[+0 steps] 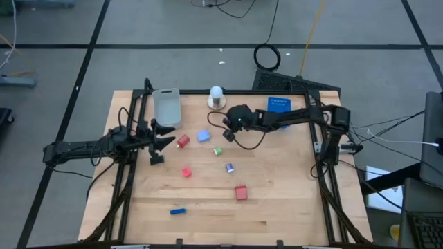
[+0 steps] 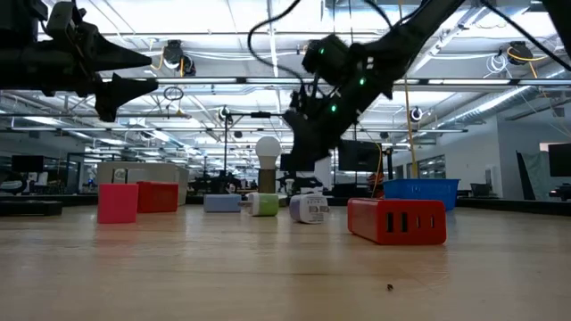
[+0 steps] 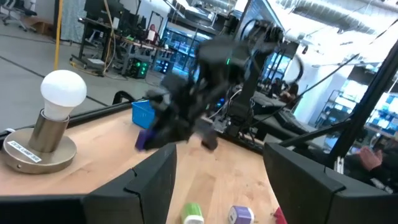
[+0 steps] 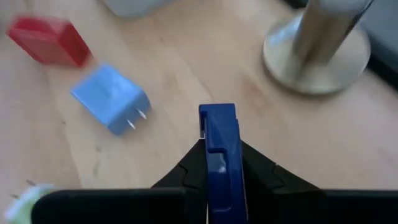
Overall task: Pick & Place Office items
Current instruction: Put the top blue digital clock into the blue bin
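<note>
A red block with slots (image 2: 396, 221) is seen nearest the low camera, lying on the wooden counter (image 1: 277, 207); in the high view the same block (image 1: 241, 192) lies toward the near edge, right of centre. A blue stick (image 1: 178, 211) lies left of it, closer still to the near edge.

Mid-counter items noted: a small pink-red block (image 1: 186, 171), a purple-and-white item (image 1: 230, 167), a green-and-white item (image 1: 217, 151), a light blue plug block (image 1: 203, 136) and a red block (image 1: 183, 141).

The right gripper (image 4: 219, 163) is held above the counter near the white ball on its round base (image 1: 217, 97). Its fingers are clamped on a dark blue stick (image 4: 221, 155), which stands up between them in the right wrist view. Below it the light blue plug block (image 4: 112, 98) and a red block (image 4: 48, 40) are seen, well apart from the held stick.

The left gripper (image 1: 160, 142) is held over the left side of the counter, just beside the grey tray (image 1: 167, 107), with its fingers (image 3: 152, 186) spread apart and nothing between them.

A blue tray (image 1: 279, 105) lies at the far right of the counter, partly under the right arm.
</note>
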